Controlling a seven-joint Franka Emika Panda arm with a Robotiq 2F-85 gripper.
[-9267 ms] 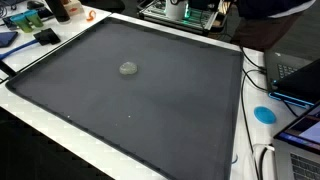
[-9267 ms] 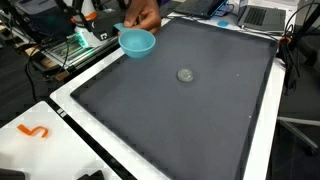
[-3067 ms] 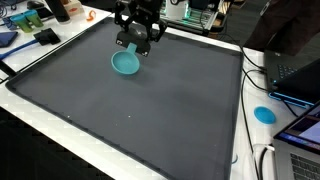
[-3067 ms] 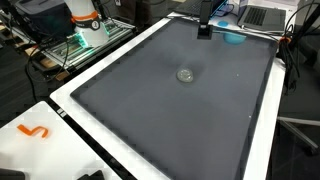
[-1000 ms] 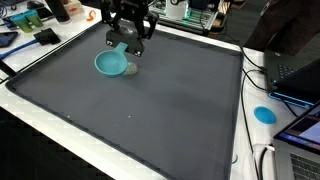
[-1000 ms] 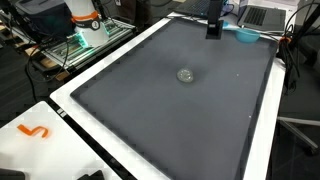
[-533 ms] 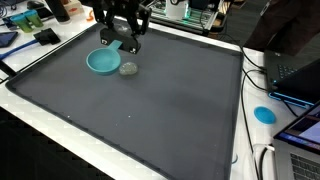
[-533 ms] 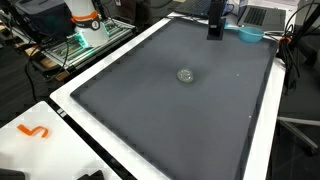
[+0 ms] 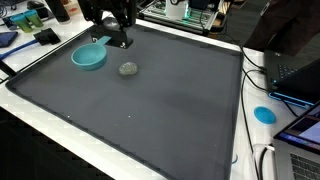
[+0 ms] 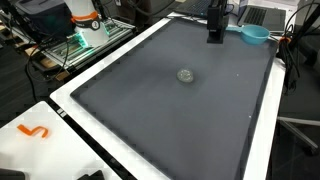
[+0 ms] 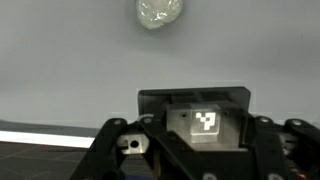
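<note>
A lab: laptops [image 9: 298, 78], cables [image 9: 262, 158] and bare electronics [image 9: 188, 10] crowd the edges.

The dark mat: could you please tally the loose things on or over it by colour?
Blue: 1, the blue bowl
Grey: 1, the crumpled lump
Total: 2

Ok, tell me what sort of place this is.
Most likely a robotics lab or workshop: a big dark work mat fills the view, a laptop and cables sit at its edge, and a lit electronics rack stands beside it.
</note>
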